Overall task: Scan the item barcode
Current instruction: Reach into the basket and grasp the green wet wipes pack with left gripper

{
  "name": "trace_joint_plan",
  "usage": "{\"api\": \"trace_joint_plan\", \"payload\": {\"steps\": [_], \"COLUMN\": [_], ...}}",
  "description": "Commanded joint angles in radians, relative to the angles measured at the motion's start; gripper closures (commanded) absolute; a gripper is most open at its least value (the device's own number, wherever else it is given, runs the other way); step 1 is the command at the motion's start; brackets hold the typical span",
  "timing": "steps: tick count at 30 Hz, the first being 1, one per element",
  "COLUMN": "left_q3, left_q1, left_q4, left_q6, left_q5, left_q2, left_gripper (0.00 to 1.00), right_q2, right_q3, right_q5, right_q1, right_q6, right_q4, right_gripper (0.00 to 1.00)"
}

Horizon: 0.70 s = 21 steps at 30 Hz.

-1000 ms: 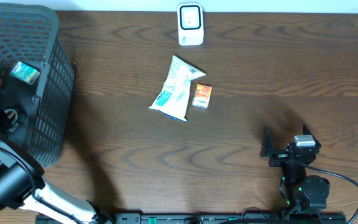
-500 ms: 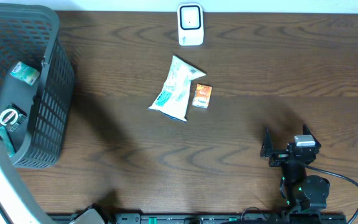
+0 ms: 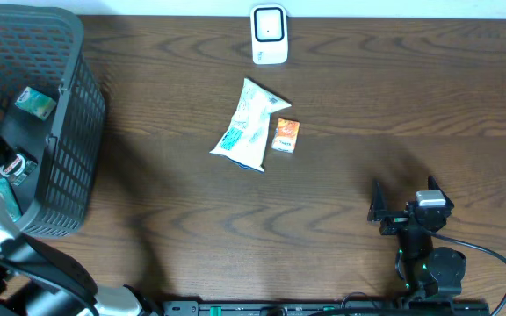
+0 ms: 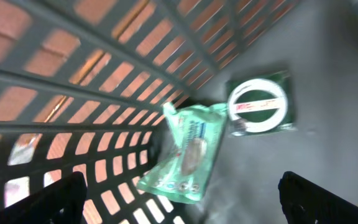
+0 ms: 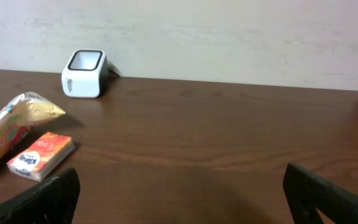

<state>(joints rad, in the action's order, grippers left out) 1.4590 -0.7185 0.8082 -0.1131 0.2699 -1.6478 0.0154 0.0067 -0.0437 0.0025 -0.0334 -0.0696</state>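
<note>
From overhead I see the barcode scanner standing at the middle of the counter's far edge. A white-and-blue pouch and a small orange box lie just beside each other a little nearer to me. That view also takes in the grey mesh basket at the far left corner, with my left arm reaching down into it and a teal packet against its far wall. It does not let me make out the jaws there. The left wrist camera does: the left gripper is spread wide, one fingertip in each lower corner, nothing between them. It hangs over a green pouch that lies against the basket wall. A dark green packet with a white ring on it sits just beside the pouch. The right gripper sits near the right end of the near edge, well apart from the items. Its own camera shows its jaws wide apart and holding nothing, looking low across the counter at the scanner, box and pouch.
</note>
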Motion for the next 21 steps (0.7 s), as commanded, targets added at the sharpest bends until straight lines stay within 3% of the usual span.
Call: {"api": "trace_joint_plan", "payload": {"steps": [1, 9, 21], "left_q3": [0.0, -0.042, -0.113], "left_q1": [-0.04, -0.051, -0.029], "left_q4": [0.016, -0.011, -0.138], "left_q6": [-0.018, -0.037, -0.051], "left_q5": [0.039, 0.027, 0.027], "left_q2": [-0.069, -0.236, -0.245], "left_gripper": [0.02, 0.01, 0.08], "right_q2": [-0.004, -0.004, -0.004], "right_q3": [-0.001, -0.001, -0.001], "right_q5": [0.008, 0.008, 0.008], "right_q1": [0.005, 0.005, 0.005], "right_q6": [0.01, 0.01, 0.01], "right_q4": [-0.003, -0.003, -0.003], "right_gripper": [0.01, 0.01, 0.01]}}
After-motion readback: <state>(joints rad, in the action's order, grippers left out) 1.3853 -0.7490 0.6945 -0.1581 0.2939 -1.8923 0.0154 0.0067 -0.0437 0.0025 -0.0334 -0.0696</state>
